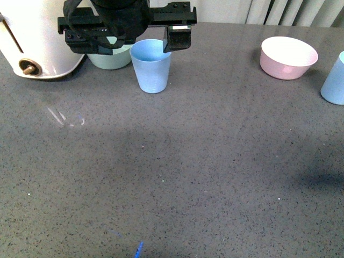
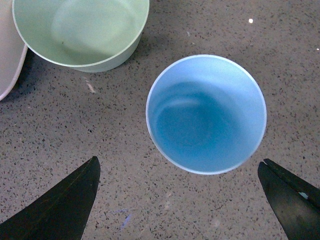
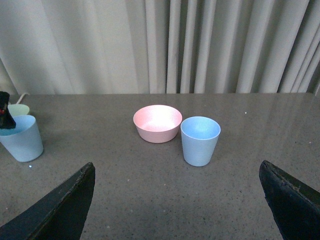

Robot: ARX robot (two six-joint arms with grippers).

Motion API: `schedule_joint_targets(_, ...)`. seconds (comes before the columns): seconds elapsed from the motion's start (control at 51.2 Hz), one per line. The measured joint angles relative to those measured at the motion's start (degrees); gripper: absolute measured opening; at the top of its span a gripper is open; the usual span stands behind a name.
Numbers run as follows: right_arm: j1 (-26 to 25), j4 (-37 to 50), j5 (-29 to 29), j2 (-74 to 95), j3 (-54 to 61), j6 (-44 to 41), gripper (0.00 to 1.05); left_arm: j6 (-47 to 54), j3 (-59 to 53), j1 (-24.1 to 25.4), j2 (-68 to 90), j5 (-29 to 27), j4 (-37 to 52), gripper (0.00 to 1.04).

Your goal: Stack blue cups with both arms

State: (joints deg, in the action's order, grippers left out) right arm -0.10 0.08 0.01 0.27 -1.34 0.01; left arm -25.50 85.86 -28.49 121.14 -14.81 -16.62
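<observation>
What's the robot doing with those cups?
It is meant to stack two blue cups. Its left gripper hangs open over one cup, which stands by a green bowl. The right gripper is open too and faces the other cup, which stands beside a pink bowl. Neither gripper holds anything. Both cups stand on the table, far apart, so nothing is stacked yet.

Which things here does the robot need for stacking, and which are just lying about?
Needed: left blue cup, right blue cup, left claw, right claw.
Lying about: mint-green bowl, pink bowl, white appliance.
</observation>
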Motion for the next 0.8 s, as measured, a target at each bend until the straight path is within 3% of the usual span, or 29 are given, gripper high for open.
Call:
schedule_joint_targets(0.605, 0.0, 0.0, 0.0, 0.0, 0.0, 0.0, 0.96, -8.85, 13.77, 2.01, 9.53, -0.35, -10.95, 0.96)
schedule_joint_targets(0.664, 0.0, 0.0, 0.0, 0.0, 0.0, 0.0, 0.96, -9.9, 14.1, 2.03, 10.1, 0.04, -11.63, 0.91)
schedule_joint_targets(0.8, 0.0, 0.0, 0.0, 0.0, 0.0, 0.0, 0.96, -11.93, 14.29, 2.03, 10.78, 1.14, -12.44, 0.68)
